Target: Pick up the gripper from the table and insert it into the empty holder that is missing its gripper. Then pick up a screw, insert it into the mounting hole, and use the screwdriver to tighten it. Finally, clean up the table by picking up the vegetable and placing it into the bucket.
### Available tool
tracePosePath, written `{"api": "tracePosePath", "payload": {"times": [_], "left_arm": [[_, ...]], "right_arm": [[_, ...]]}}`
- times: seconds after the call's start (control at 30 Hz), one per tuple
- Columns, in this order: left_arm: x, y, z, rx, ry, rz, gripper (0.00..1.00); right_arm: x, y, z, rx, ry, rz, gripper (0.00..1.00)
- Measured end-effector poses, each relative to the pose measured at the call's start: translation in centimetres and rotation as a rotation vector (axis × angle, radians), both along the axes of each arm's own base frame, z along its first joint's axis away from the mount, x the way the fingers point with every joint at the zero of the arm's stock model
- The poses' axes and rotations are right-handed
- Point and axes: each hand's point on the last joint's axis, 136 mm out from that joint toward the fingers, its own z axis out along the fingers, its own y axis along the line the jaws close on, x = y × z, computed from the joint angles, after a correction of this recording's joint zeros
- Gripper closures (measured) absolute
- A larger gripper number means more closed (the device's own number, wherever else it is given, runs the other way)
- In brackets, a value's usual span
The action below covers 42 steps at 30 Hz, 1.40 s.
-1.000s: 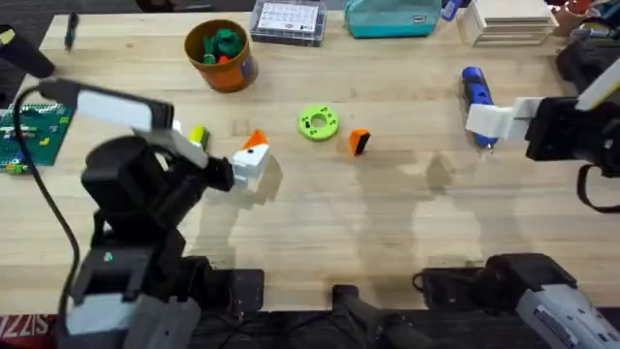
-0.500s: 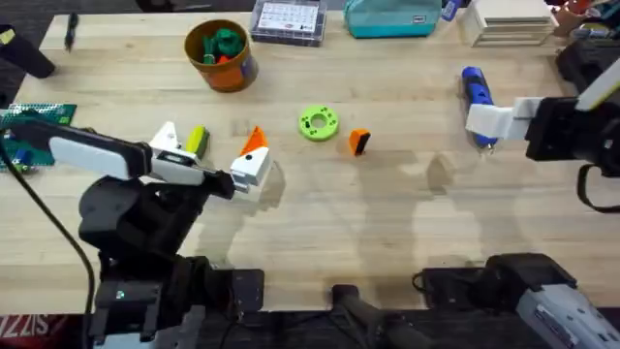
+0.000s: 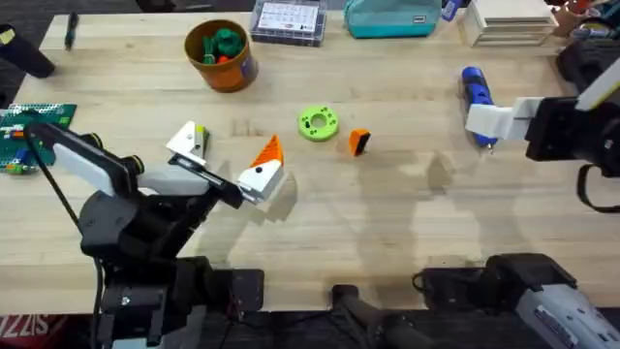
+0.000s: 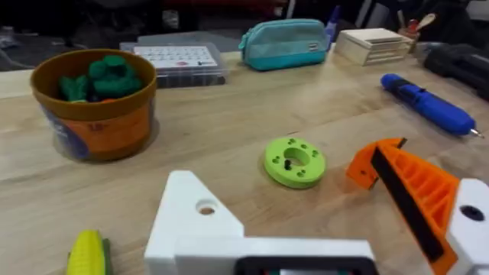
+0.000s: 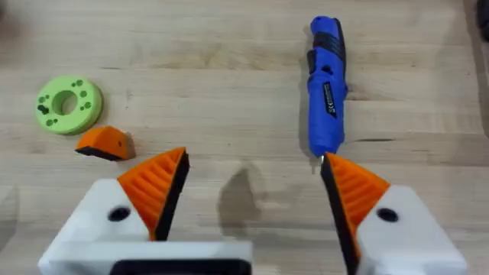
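The loose orange gripper (image 3: 358, 142) (image 5: 103, 143) lies on the table to the right of a green ring disc (image 3: 318, 123). My left gripper (image 3: 228, 147) (image 4: 298, 195) is open with nothing in it, left of that disc. One jaw carries an orange finger (image 3: 268, 152) (image 4: 409, 191); the other is the bare white holder (image 3: 187, 142) (image 4: 195, 221). The yellow-green vegetable (image 3: 200, 136) (image 4: 88, 253) lies right beside the holder. My right gripper (image 3: 481, 121) (image 5: 252, 191) is open at the tip of the blue screwdriver (image 3: 476, 89) (image 5: 325, 95). The orange bucket (image 3: 221, 55) (image 4: 93, 103) stands at the back left, holding green toys.
A teal pouch (image 3: 390, 16) (image 4: 284, 43), a clear parts case (image 3: 288, 19) and a pale wooden box (image 3: 509, 19) line the table's far edge. A green circuit board (image 3: 29, 136) lies at the left edge. The green disc and the loose orange gripper lie between the two grippers.
My left arm has dropped lower and its gripper has swung to the right, toward the green disc. The right arm and the loose parts have not moved.
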Motion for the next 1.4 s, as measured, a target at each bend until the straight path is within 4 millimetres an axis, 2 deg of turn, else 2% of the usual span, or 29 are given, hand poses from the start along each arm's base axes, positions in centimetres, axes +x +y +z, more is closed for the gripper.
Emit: {"api": "tracePosePath", "payload": {"times": [0.2, 0.8, 1.07, 1.23, 1.4], "left_arm": [[-1.0, -1.4, 0.7, -0.023, -0.024, -0.096, 0.003], [-3.8, -4.7, 0.5, -0.053, -0.013, -0.34, 0.003], [-4.3, -5.1, 0.5, -0.033, -0.03, -0.378, 0.004], [-4.3, -5.1, 0.5, -0.017, -0.044, -0.381, 0.005], [-4.3, -5.1, 0.5, 0.014, -0.07, -0.386, 0.006]], "right_arm": [[0.0, 0.0, 0.0, 0.0, 0.0, 0.0, 0.008], [0.0, 0.0, 0.0, 0.0, 0.0, 0.0, 0.008], [0.0, 0.0, 0.0, -0.002, 0.0, -0.001, 0.008], [-0.1, -1.4, -0.1, -0.114, 0.006, 0.0, 0.008], [-1.0, -2.0, -0.9, -0.17, 0.06, 0.003, 0.008]]}}
